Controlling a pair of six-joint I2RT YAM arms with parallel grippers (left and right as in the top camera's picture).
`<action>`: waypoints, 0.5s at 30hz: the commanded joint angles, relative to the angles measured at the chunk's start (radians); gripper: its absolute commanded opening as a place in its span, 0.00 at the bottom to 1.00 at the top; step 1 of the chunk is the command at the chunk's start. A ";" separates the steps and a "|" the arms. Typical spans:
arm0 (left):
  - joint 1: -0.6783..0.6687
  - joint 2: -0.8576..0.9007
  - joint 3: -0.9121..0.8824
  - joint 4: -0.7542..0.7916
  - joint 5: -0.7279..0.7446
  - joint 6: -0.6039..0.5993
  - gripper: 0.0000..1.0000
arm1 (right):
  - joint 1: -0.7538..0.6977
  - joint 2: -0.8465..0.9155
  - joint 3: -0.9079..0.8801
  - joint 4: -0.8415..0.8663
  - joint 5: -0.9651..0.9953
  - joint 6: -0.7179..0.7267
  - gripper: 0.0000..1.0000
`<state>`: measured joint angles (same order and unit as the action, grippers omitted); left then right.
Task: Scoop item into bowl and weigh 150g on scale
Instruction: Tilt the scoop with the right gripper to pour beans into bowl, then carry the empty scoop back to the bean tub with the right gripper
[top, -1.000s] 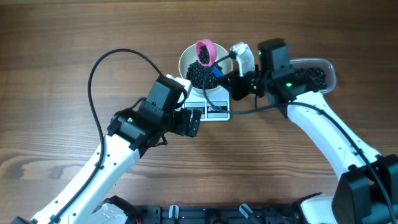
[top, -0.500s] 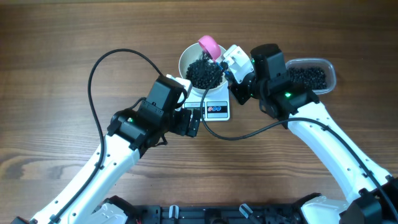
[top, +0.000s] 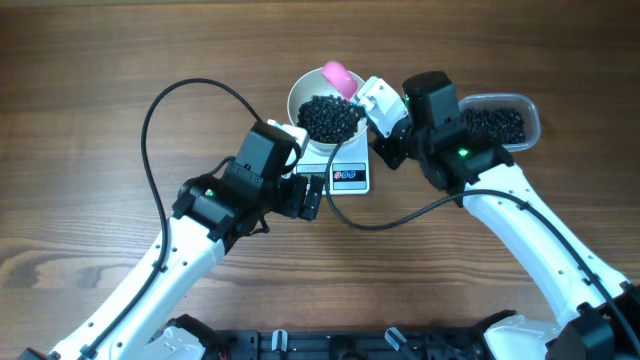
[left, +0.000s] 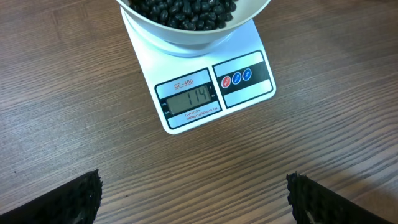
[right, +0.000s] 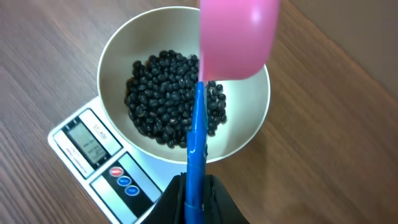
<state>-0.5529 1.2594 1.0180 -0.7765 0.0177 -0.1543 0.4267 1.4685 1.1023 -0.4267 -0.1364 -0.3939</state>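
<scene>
Counts from overhead: one white bowl (top: 292, 100) sits on one scale (top: 348, 178), one clear tub (top: 535, 118) lies to its right on the wooden surface (top: 100, 60), and one pink scoop (top: 338, 75) hangs over the bowl's far rim. You cannot count the beads (top: 328, 118); they heap dark in the bowl, and more fill the tub. The right arm (top: 520, 205) covers part of the tub, and the bowl hides much of the scale. Your left gripper (top: 308, 196) is near the scale's button edge, jaws spread wide, holding nothing. Your right gripper (top: 378, 100) is just beside the bowl.

From the left wrist, the bowl is cut off at the top, only two black fingertips (left: 68, 199) show in the bottom corners, and the display (left: 188, 101) reads 114.

From the right wrist, the gripper is clamped narrow on the scoop's blue handle (right: 196, 137). The pink head shows its underside above the bowl, so you cannot tell its load. The scale's readout is too slanted to read.
</scene>
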 joint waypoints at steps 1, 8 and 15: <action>0.008 0.000 -0.012 0.002 0.008 0.013 1.00 | 0.001 -0.020 0.033 0.006 0.010 0.269 0.04; 0.008 0.000 -0.012 0.002 0.008 0.013 1.00 | -0.219 -0.209 0.033 0.036 0.221 0.280 0.04; 0.008 0.000 -0.012 0.002 0.008 0.013 1.00 | -0.570 -0.194 0.028 -0.321 0.237 0.210 0.06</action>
<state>-0.5529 1.2594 1.0180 -0.7769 0.0177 -0.1543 -0.0727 1.2484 1.1263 -0.6823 0.0792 -0.1623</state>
